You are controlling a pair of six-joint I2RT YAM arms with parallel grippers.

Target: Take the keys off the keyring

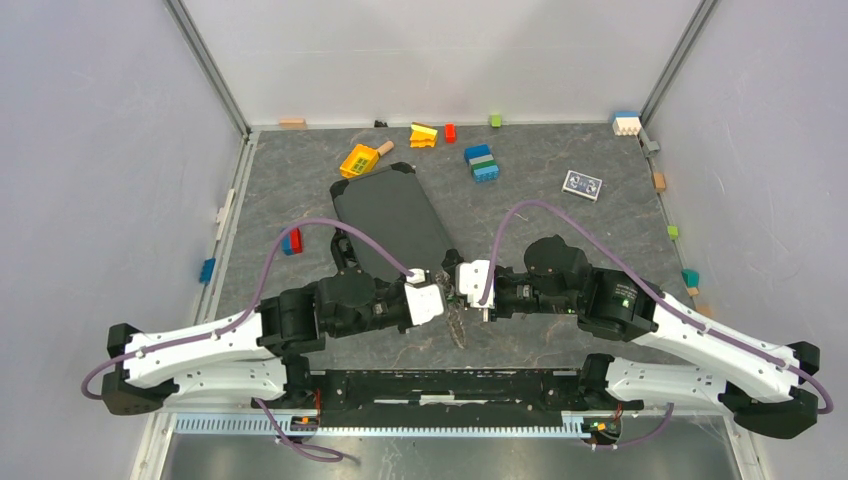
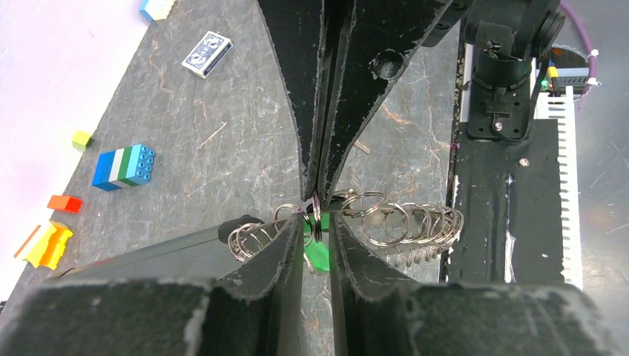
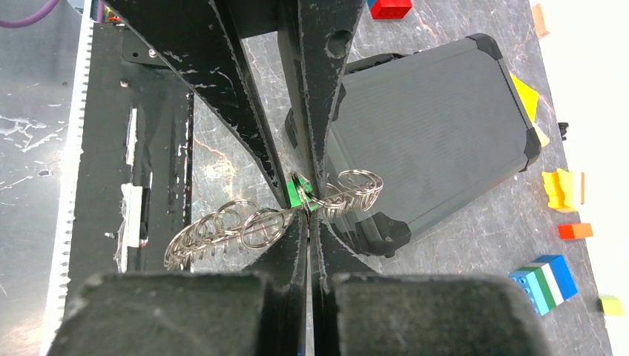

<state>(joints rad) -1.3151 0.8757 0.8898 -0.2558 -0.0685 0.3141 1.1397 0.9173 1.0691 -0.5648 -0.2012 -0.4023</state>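
Note:
The keyring (image 1: 458,322) hangs between both grippers above the near middle of the table. It is a thin wire loop strung with many small split rings (image 2: 415,222). A green tag (image 2: 317,256) hangs at the middle. My right gripper (image 3: 308,215) is shut on one of the small rings (image 3: 252,222); its tips show from above in the left wrist view (image 2: 317,194). My left gripper (image 2: 317,230) faces it from the other side. Its jaws stand a narrow gap apart, with one small ring and the green tag in the gap.
A dark grey case (image 1: 395,215) lies just behind the grippers. Toy bricks (image 1: 483,163), a yellow toy (image 1: 358,160), a card box (image 1: 582,184) and a red brick (image 1: 295,240) are scattered further back. The black base rail (image 1: 450,385) runs along the near edge.

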